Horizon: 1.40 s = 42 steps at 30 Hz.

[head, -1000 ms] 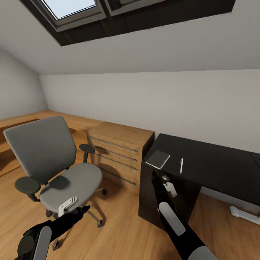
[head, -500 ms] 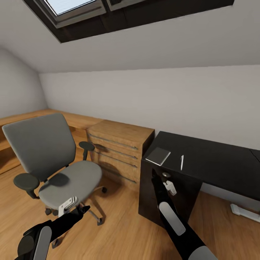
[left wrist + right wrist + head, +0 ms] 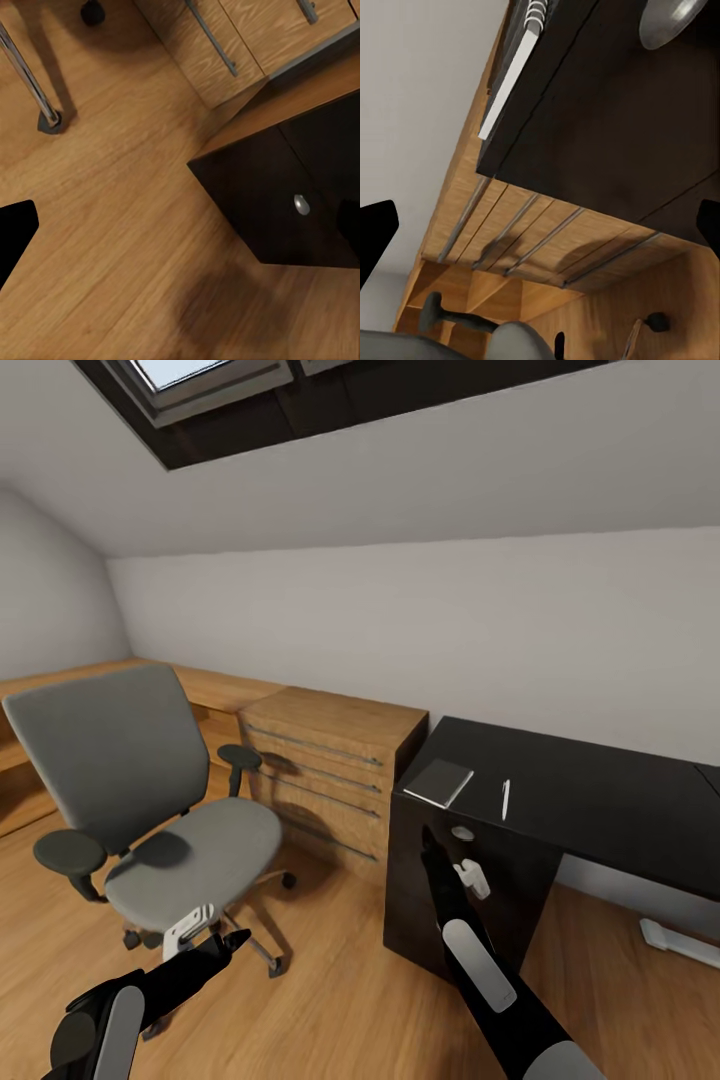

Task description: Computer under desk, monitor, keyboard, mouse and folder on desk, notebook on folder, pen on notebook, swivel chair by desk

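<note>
Notebook point(image 3: 437, 782) and pen point(image 3: 505, 800) lying apart on desk point(image 3: 600, 810). Swivel chair point(image 3: 150, 810) standing beside chest of drawers point(image 3: 330, 770). Left gripper point(image 3: 222, 943) and right gripper point(image 3: 432, 852) hanging empty; finger spread indeterminable.

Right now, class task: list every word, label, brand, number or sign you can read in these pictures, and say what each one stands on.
None can be read.
The notebook: plain grey cover, no lettering visible.
The pen: too small to show any marking.
The desk, its drawer knob, the chest of drawers and the swivel chair: plain surfaces, no text.
</note>
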{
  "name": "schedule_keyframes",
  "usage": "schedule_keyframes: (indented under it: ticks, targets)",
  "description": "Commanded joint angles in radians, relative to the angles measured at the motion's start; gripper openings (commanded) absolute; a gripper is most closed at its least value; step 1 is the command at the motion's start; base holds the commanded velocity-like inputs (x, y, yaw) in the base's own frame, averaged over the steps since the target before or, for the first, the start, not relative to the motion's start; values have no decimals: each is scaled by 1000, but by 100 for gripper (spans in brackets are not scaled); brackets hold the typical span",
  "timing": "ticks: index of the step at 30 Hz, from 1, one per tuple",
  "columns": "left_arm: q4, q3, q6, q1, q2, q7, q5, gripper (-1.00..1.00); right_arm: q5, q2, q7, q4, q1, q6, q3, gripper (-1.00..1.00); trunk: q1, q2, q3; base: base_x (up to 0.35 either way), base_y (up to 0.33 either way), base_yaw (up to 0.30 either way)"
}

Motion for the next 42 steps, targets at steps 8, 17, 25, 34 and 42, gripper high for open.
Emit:
schedule_keyframes:
  ticks: [8, 17, 25, 34, 42]
  targets:
    - [-1, 2, 6, -1, -1, -8, -4, 100, -7, -1, -4, -1, -1, -7, 2, 100, 27, -50, -23, 0, 0, 0]
    - [-1, 0, 11, -1, 0, -10, -4, 100, -7, -1, -4, -1, -1, -7, 2, 100, 27, -50, -23, 0, 0, 0]
    - [5, 1, 7, -1, 2, -11, -6, 100, -5, 0, -4, -1, -1, -7, 3, 100, 27, -50, -23, 41, 0, 0]
    - [7, 1, 6, -1, 3, -10, -9, 100, -3, 1, -4, -1, -1, -7, 4, 100, 27, -50, -23, 131, 0, 0]
    - [7, 1, 4, -1, 3, -9, -10, 100, -3, 1, -4, -1, -1, -31, 4, 100, -4, 6, 2, 8, 0, 0]
